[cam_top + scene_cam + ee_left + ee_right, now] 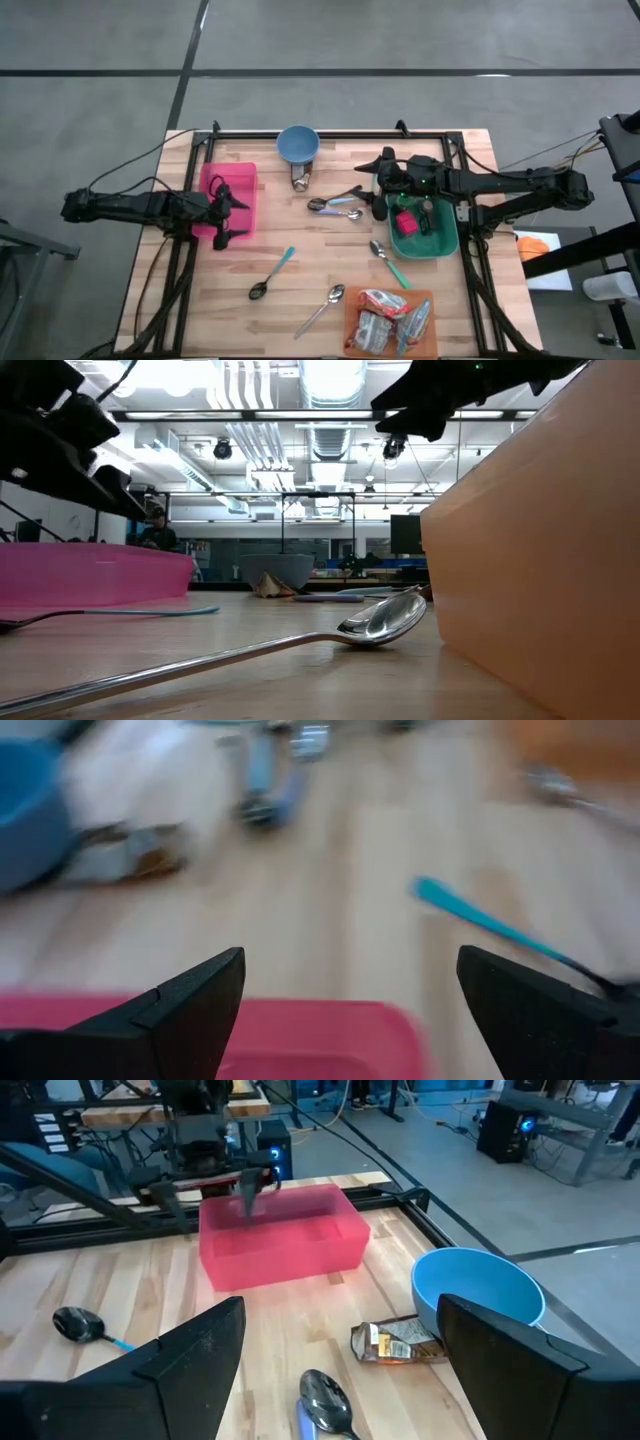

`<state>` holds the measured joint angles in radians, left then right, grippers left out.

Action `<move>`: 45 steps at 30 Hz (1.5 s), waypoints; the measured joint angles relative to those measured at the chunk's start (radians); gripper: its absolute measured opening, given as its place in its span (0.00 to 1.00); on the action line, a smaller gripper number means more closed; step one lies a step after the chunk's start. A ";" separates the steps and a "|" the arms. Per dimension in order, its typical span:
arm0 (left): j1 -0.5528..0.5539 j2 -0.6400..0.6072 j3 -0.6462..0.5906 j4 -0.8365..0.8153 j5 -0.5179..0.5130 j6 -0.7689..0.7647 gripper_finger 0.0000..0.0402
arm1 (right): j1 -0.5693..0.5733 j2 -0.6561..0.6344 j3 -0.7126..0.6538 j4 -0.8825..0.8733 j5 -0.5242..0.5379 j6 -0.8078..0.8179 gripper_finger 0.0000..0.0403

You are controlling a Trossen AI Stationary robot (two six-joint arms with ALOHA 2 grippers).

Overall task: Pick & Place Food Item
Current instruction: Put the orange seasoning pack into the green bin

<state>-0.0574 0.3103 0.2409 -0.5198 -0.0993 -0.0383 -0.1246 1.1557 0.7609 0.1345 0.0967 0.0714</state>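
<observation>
High view shows you the green bin under the wide-open right gripper. Right wrist view reveals the crinkled snack packet beside the smooth blue bowl. Your left gripper gapes wide at the pink bin.

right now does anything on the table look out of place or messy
Mostly the cutlery: several spoons lie loose at odd angles across the table, such as the teal-handled spoon and the plain metal spoon. A small food packet also lies flat by the blue bowl, outside any bin. Nothing looks spilled or broken.
</observation>
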 joint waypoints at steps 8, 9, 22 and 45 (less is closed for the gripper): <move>0.000 -0.001 0.000 0.014 0.066 0.014 0.92 | 0.000 0.000 0.000 -0.002 0.000 -0.001 0.81; 0.000 -0.001 0.000 0.013 0.066 0.013 0.92 | 0.000 0.000 0.000 -0.002 0.000 0.000 0.81; 0.000 -0.001 0.000 0.015 0.064 0.014 0.92 | 0.000 0.000 0.000 -0.003 0.000 -0.001 0.81; 0.015 0.061 -0.021 0.479 -0.263 -0.907 0.92 | -0.001 0.000 0.000 -0.003 0.001 -0.001 0.81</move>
<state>-0.0422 0.3717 0.2203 -0.0404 -0.3625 -0.9457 -0.1253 1.1553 0.7609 0.1318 0.0975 0.0708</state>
